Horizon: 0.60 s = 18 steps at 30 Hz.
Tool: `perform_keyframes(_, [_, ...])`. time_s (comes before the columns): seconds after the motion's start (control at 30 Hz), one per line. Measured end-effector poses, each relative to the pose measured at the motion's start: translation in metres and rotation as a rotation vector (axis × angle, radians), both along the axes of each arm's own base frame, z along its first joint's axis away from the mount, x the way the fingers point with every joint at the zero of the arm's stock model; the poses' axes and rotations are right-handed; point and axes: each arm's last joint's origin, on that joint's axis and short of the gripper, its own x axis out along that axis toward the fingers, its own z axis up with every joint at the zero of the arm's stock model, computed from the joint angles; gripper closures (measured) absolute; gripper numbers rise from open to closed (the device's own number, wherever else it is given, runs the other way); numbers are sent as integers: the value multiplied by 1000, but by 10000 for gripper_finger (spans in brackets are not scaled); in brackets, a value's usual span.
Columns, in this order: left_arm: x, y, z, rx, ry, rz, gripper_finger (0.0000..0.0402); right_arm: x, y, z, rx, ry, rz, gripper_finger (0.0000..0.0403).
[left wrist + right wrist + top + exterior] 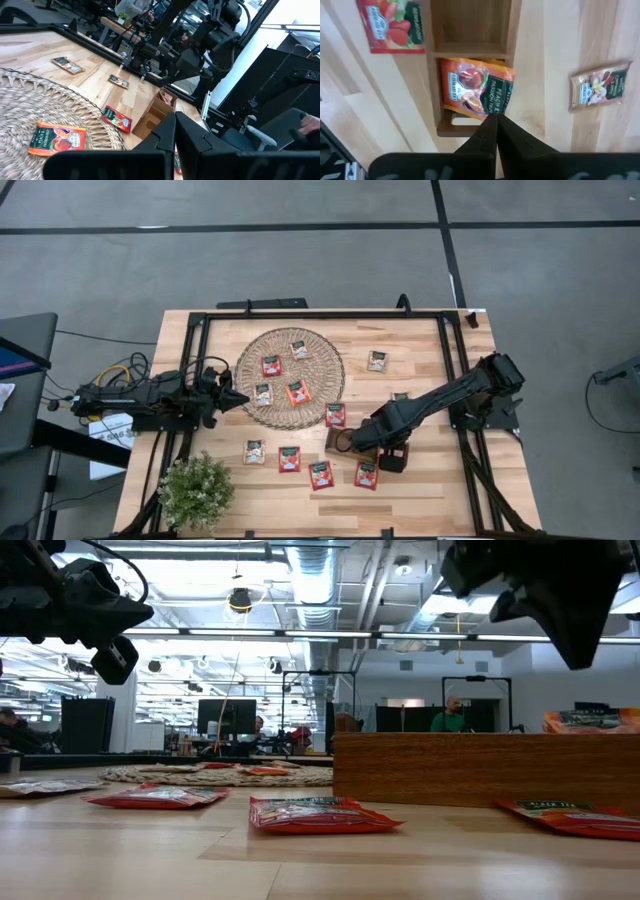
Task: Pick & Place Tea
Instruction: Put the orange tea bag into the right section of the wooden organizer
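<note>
in the high view both sets of fingers are clenched on nothing, the left gripper (240, 396) at the wicker mat (322, 403), the right gripper (352, 444) over the wooden tray (331, 444), with tea sachets (289, 459) scattered around. in the right wrist view we see an orange sachet (477, 89) lying crumpled in a tray compartment, so we judge them light, thin and slippery, best pinched at an edge.

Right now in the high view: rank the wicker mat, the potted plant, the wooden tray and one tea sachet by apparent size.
1. wicker mat, clearly largest.
2. potted plant.
3. wooden tray: mostly hidden under the right arm, so its place is unsure.
4. tea sachet, smallest; all the sachets look alike in size.
</note>
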Motion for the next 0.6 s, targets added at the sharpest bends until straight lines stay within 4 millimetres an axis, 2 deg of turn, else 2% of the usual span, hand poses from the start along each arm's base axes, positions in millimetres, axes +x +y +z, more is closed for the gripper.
perform_keyframes(0.23, [0,0,0,-2,0,0,402,7,11,-5,104,-72,13,403])
perform_keyframes(0.6, [0,0,0,0,-1,0,401,0,16,-35,106,-75,-55,403])
